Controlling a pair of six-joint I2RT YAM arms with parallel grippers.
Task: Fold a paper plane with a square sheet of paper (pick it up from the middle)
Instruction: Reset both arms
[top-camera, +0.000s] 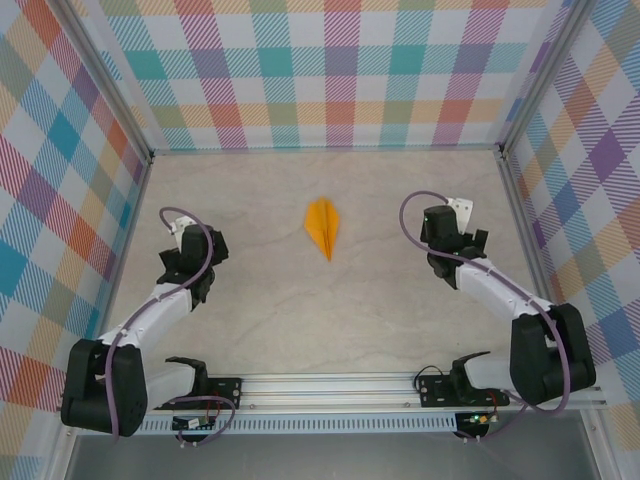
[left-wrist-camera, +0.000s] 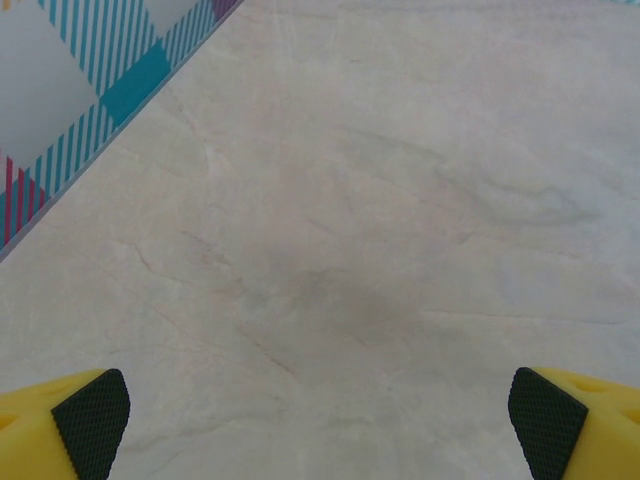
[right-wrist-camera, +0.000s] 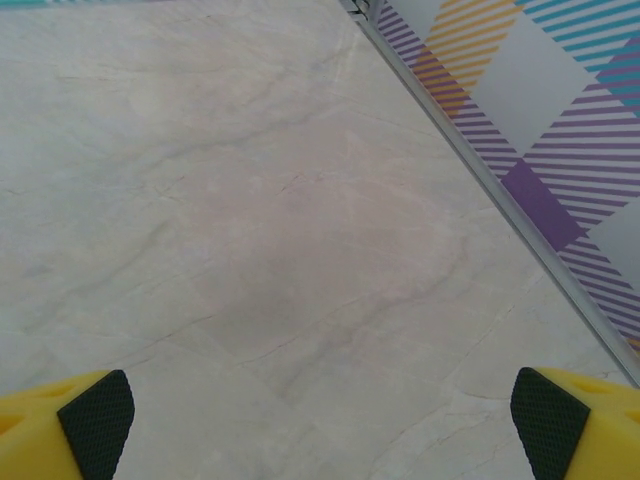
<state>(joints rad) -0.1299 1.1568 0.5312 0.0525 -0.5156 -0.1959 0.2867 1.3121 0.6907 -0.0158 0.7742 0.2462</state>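
I see the paper plane (top-camera: 323, 227) flat near the middle of the tabletop (top-camera: 300, 320), nose toward the near edge; left jaws by the left edge and right jaws by the right edge stand spread wide, gripping nothing, well apart from it; checked walls (top-camera: 340, 80) close three edges.
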